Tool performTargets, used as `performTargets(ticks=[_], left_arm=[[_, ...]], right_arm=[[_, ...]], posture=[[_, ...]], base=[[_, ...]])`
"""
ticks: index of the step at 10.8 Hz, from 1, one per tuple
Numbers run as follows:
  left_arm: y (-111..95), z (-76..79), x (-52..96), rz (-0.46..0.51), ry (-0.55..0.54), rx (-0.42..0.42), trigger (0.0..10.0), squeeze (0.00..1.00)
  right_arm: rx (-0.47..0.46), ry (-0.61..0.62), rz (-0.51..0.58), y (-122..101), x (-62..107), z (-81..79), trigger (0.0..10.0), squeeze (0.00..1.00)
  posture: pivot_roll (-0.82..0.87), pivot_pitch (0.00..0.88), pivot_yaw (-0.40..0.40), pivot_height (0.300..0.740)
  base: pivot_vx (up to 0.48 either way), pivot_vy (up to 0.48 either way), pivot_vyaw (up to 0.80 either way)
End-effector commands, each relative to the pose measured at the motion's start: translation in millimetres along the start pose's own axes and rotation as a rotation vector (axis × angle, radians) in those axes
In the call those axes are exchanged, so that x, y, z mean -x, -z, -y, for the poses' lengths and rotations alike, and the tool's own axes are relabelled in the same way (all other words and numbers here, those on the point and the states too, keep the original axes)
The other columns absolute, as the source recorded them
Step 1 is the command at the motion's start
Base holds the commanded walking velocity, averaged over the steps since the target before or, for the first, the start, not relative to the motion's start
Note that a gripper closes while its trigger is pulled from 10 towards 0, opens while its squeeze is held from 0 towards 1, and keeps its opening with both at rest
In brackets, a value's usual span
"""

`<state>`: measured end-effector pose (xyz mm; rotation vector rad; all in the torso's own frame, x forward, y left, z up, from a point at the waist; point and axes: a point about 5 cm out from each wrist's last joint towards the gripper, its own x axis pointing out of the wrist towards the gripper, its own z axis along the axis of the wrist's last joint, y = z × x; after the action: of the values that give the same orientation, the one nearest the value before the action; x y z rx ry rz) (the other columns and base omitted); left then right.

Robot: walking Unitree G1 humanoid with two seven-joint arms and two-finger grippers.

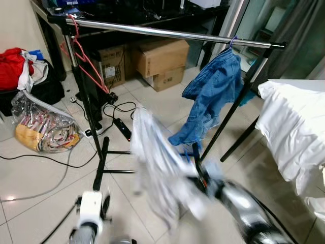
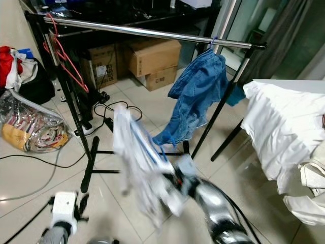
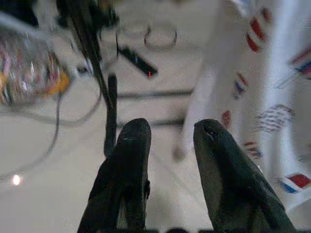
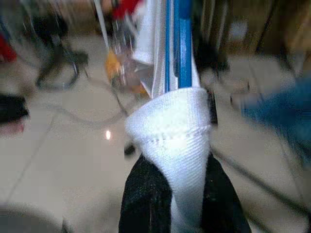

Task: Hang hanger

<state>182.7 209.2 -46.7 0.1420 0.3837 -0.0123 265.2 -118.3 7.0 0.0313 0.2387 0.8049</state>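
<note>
Left eye: right pincer [image 1: 200, 175] gripped a blue hanger [image 1: 195, 152] carrying a white garment [image 1: 157, 168], below the rail [image 1: 167, 34], short of hooking | Left wrist: left pincer [image 3: 167, 145] parted, empty, moving below the rail | Right wrist: fingers [image 4: 146, 204] clamped on cloth-wrapped hanger | No legible writing.

Cardboard boxes [image 1: 152, 58], denim jacket [image 1: 213, 91]

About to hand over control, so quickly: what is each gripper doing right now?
Left gripper: open, holding nothing.
Right gripper: shut on the white garment and its blue hanger.
</note>
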Motion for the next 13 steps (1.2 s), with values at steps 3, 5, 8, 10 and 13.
performTargets(ticks=[3,5,8,10,13], left_arm=[[-40.7,-3.4,-13.2,0.235,-0.023,-0.034,10.0,0.00],[-70.7,-1.1,-21.2,0.373,-0.003,-0.030,10.0,0.00],[-106.9,10.4,-33.7,0.489,0.055,-0.024,10.0,0.00],[-113.2,17.3,-34.0,0.503,0.090,-0.017,10.0,0.00],[-115.4,17.5,-34.3,0.495,0.087,-0.010,10.0,0.00]], right_arm=[[-0.003,0.046,0.192,-38.1,-14.7,7.8,10.0,0.00],[-0.062,0.098,0.275,-59.3,-27.5,8.6,10.0,0.00],[-0.162,0.202,0.311,-87.4,-50.7,7.6,10.0,0.00],[-0.169,0.244,0.325,-102.4,-57.9,6.2,10.0,0.00],[-0.140,0.521,0.188,-95.6,-46.7,40.7,10.0,0.00]], posture=[[0.29,0.028,-0.110,0.740],[0.30,0.026,-0.112,0.740],[0.29,0.020,-0.102,0.740],[0.29,0.019,-0.099,0.740],[0.29,0.020,-0.104,0.740]], base=[[0.000,0.000,0.00],[0.000,0.000,0.00],[0.000,0.000,0.00],[0.000,0.000,0.00],[0.000,0.000,0.00]])
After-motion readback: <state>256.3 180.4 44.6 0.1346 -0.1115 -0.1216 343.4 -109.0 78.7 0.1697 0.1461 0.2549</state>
